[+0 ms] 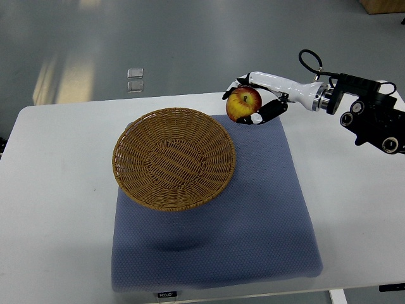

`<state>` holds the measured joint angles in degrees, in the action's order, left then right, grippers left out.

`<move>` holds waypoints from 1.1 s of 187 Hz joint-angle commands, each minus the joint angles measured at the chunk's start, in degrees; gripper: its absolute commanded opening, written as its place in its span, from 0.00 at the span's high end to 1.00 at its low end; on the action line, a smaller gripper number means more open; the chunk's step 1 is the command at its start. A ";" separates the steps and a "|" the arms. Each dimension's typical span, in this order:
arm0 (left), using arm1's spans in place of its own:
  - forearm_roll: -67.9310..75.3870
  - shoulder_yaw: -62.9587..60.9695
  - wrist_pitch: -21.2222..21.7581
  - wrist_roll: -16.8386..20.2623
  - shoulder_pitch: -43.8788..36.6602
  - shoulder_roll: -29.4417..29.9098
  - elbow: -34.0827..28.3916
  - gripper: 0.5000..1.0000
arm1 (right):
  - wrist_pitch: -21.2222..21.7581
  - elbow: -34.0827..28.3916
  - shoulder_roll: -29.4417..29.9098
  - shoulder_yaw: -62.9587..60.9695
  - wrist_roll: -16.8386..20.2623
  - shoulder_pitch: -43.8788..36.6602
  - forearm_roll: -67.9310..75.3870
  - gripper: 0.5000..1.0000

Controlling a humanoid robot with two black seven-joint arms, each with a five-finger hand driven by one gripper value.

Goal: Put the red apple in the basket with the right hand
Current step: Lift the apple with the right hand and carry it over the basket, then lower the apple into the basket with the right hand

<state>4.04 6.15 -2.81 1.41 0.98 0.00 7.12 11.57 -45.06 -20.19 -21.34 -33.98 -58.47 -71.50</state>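
A red and yellow apple (243, 103) is held in my right hand (253, 101), whose white and black fingers curl around it from behind and below. The arm comes in from the right edge. The apple hangs just past the far right rim of a round wicker basket (135, 143), above the far edge of a blue mat (266, 215). The basket holds nothing and rests on the mat's left part. My left arm does not show.
The mat lies on a white table (57, 209). A small clear object (135, 80) lies on the grey floor beyond the table's far edge. The black wrist housing (376, 117) of my right arm hangs over the table's right part.
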 commanded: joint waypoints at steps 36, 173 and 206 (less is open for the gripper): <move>0.00 0.00 0.00 0.00 -0.01 0.00 0.00 0.00 | 0.30 0.23 7.88 0.07 -0.03 -1.83 -0.04 0.70; 0.00 0.00 0.00 0.00 -0.01 0.00 0.00 0.00 | -0.67 2.43 16.05 0.60 2.34 2.92 -0.57 0.48; 0.00 0.00 0.00 0.00 -0.01 0.00 0.00 0.00 | -0.67 2.43 16.23 0.51 2.25 2.92 0.04 0.39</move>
<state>4.04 6.15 -2.81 1.41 0.97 0.00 7.12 10.90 -42.62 -4.15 -20.79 -31.68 -55.56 -71.74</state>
